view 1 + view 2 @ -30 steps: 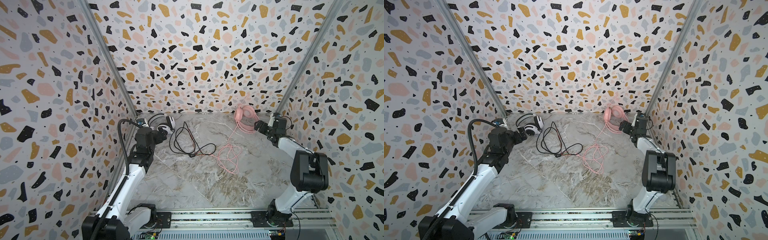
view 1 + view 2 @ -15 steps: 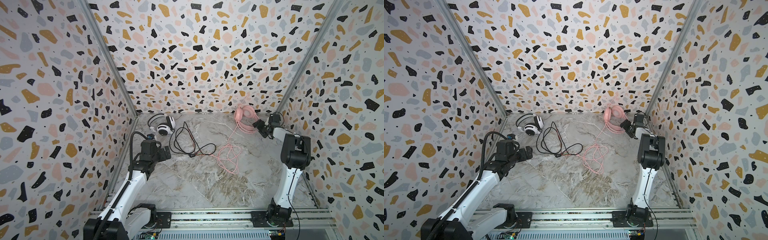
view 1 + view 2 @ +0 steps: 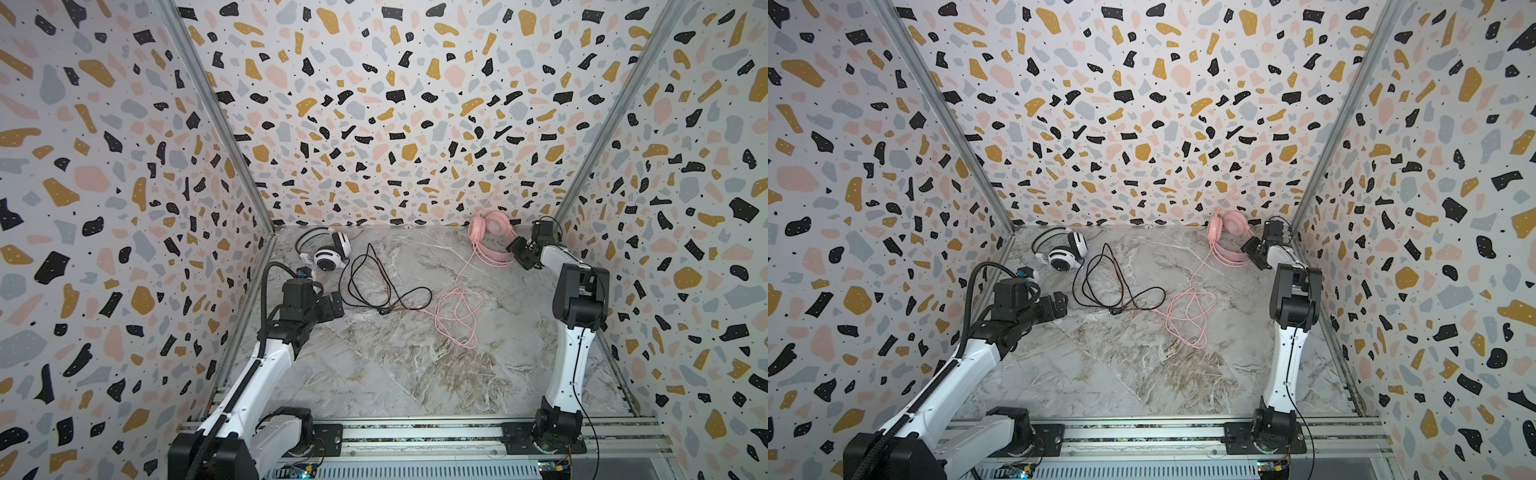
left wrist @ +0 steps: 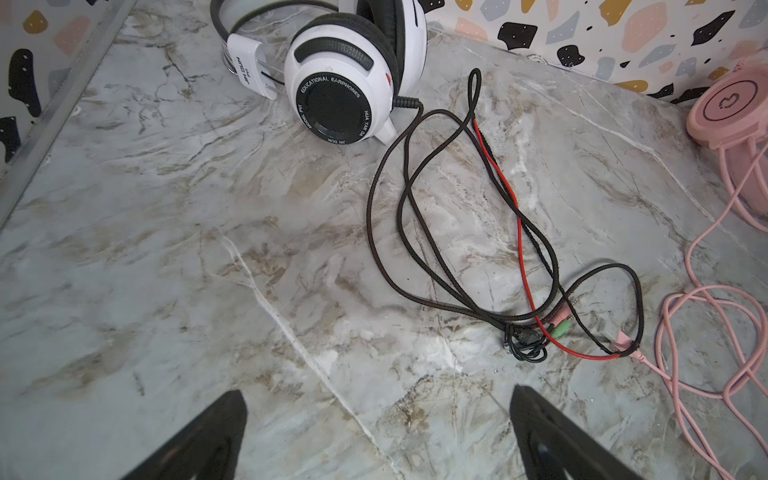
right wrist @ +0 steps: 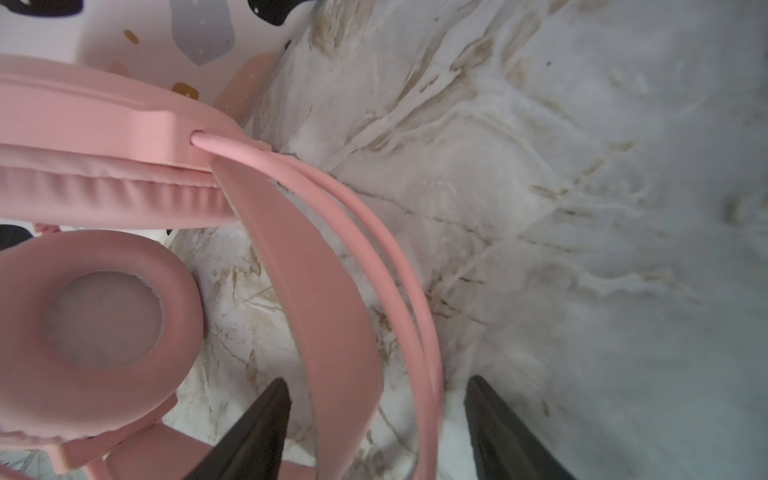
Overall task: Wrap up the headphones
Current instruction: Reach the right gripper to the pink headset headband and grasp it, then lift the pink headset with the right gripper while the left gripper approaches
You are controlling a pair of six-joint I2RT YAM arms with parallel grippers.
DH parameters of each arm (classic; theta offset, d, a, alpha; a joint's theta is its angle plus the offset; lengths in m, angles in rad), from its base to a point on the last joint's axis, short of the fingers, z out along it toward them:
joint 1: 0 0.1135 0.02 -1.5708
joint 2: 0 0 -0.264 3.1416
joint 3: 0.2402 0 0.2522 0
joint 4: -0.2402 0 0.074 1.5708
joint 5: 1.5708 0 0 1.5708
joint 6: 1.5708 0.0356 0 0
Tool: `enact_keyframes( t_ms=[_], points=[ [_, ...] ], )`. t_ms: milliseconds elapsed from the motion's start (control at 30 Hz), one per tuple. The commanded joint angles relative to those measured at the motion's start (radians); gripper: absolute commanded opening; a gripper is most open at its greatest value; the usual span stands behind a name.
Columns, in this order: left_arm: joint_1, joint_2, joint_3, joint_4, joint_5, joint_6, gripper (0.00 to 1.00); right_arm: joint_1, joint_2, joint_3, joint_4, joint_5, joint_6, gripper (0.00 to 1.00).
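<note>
The pink headphones (image 3: 494, 226) are located at the rear wall on the right, with the pink cable (image 4: 663, 320) trailed in loose loops across the marble tabletop (image 3: 374, 374). The right gripper (image 5: 378, 380) is set with jaws apart astride the pink headband (image 5: 332, 311). Gaps appear to remain on both sides, though the view is blurred. The white headphones (image 4: 345, 83) are laid at the rear left, with the black cable (image 4: 368, 212) spread loosely. The left gripper (image 4: 376, 392) is held wide apart above bare marble.

- Three white walls (image 3: 395, 83) with a terrazzo pattern of black, ochre, pink and grey flecks close the space.
- Grey metal strips (image 3: 212, 108) run up both back corners.
- The grey marble-look floor (image 3: 415, 374) has brown veins.
- A silver metal rail (image 3: 415, 432) lies along the front edge.
- The light is soft and even.
</note>
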Motion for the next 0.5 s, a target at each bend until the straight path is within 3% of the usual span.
enact_keyframes(
  t_ms=[0, 133, 300, 467],
  points=[
    [0.005, -0.003, 0.016, 0.029, 0.016, 0.007, 1.00, 0.028, 0.006, 0.043, -0.043, 0.022, -0.029, 0.60],
    [0.005, -0.016, 0.014, 0.031, 0.006, 0.005, 1.00, 0.019, -0.028, -0.007, 0.044, -0.057, -0.040, 0.33],
    [0.005, -0.022, 0.012, 0.034, 0.005, 0.004, 1.00, 0.005, -0.172, -0.187, 0.192, -0.057, -0.017, 0.18],
    [0.005, -0.026, 0.012, 0.037, 0.022, 0.003, 1.00, -0.001, -0.318, -0.308, 0.226, -0.060, -0.075, 0.10]
  ],
)
